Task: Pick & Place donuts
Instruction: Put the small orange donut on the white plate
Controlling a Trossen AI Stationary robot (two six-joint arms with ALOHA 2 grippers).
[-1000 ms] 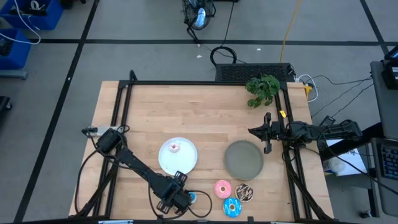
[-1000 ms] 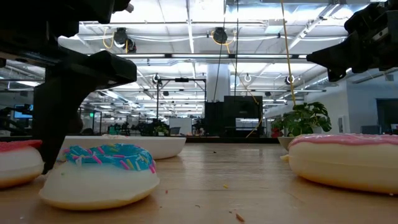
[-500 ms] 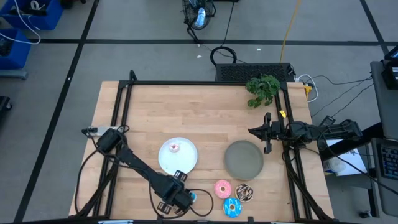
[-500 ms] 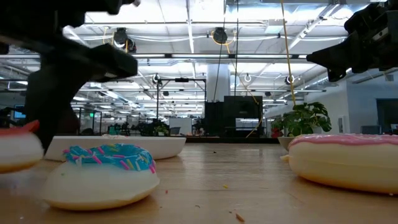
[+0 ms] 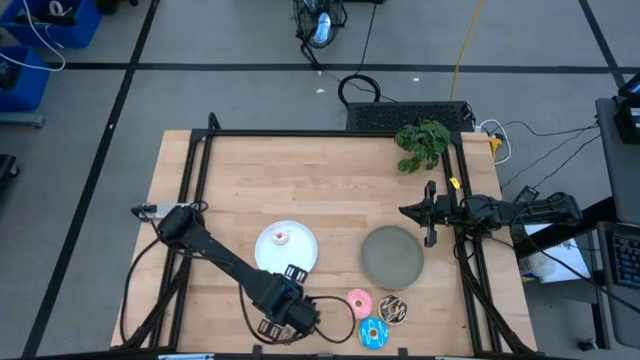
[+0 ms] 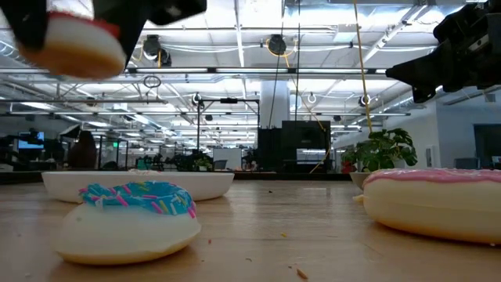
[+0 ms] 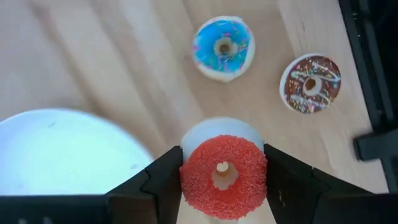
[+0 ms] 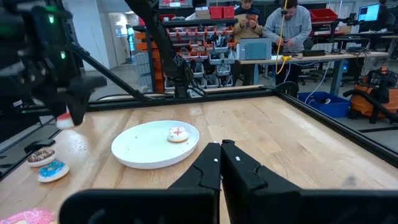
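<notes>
With the small red donut [image 7: 223, 175] clamped between the two dark fingers of the left gripper [image 7: 222, 180], the step in hand is the carry.

Held item: the small red donut, frosting toward the wrist camera, raised clear of the table [image 5: 240, 180] near its front edge.
Left gripper: closed on the donut, beside the front rim of the white plate [image 5: 300, 262].
Plate contents: one small whitish donut with red marking [image 5: 281, 237] lies on the white plate.
Remaining donuts: pink donut [image 5: 358, 302], blue sprinkled donut [image 5: 373, 333] and chocolate sprinkled donut [image 5: 393, 310] rest on the table, close together in front of the grey plate [image 5: 391, 255].
Right gripper [image 5: 410, 211]: fingers together, holding nothing, waiting at the right table edge.
Next move (judgement): travel over the white plate, lower, then part the fingers, clear of the donut already there.
</notes>
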